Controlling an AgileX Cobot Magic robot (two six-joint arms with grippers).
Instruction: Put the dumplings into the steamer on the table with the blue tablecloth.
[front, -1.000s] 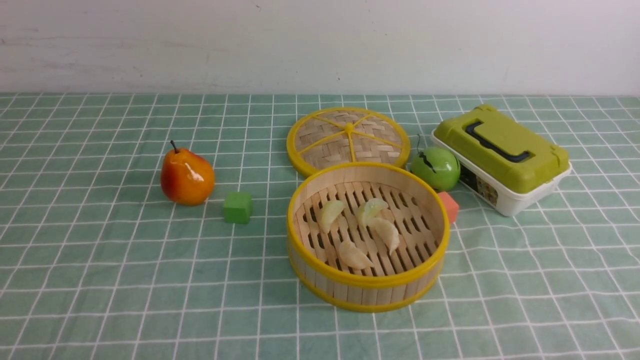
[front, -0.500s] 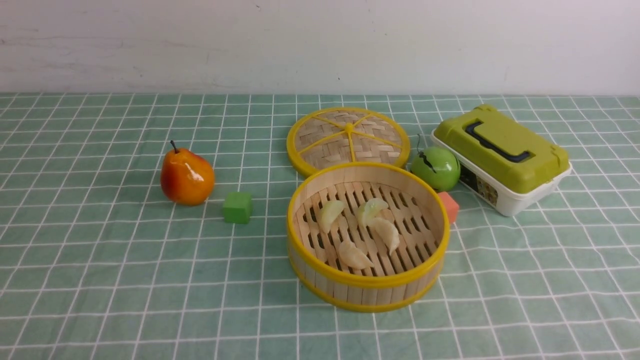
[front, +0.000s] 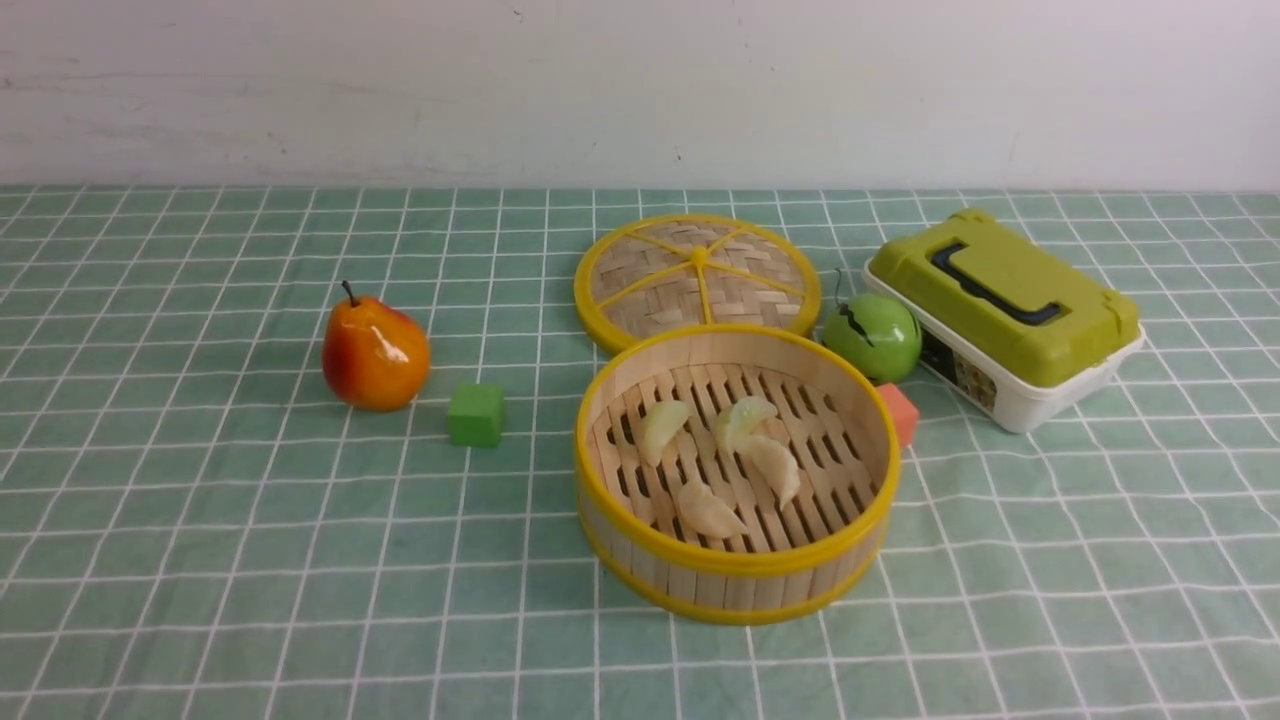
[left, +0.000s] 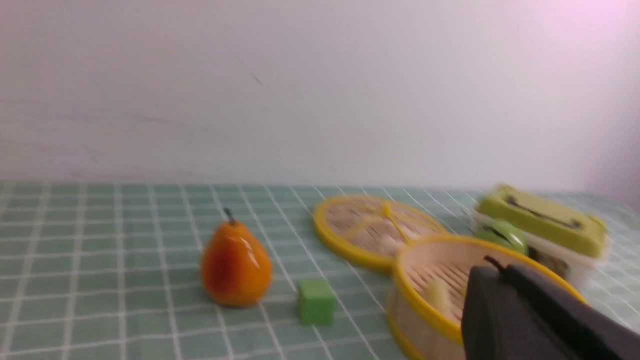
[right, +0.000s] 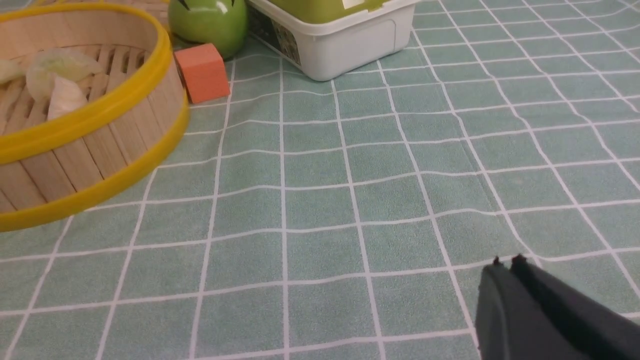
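The round bamboo steamer (front: 735, 575) with yellow rims stands in the middle of the table (front: 200, 560) on the blue tablecloth (front: 1050, 560). Several pale dumplings lie on its slatted floor, among them one (front: 662, 428) at the left, one (front: 742, 415) at the back and one (front: 708, 511) at the front. Neither arm shows in the front view. My left gripper (left: 492, 267) is shut and empty, hanging near the steamer (left: 425, 312). The right gripper (right: 506, 262) is shut and empty, low over bare cloth, well clear of the steamer (right: 90, 150).
The woven steamer lid (front: 697, 277) lies flat behind the steamer. A green apple (front: 871, 336), an orange cube (front: 900, 412) and a green-lidded white box (front: 1003, 315) sit to the right. A pear (front: 374, 353) and a green cube (front: 475, 414) are on the left.
Nothing has moved in the front view; the dumplings lie in the steamer as before.
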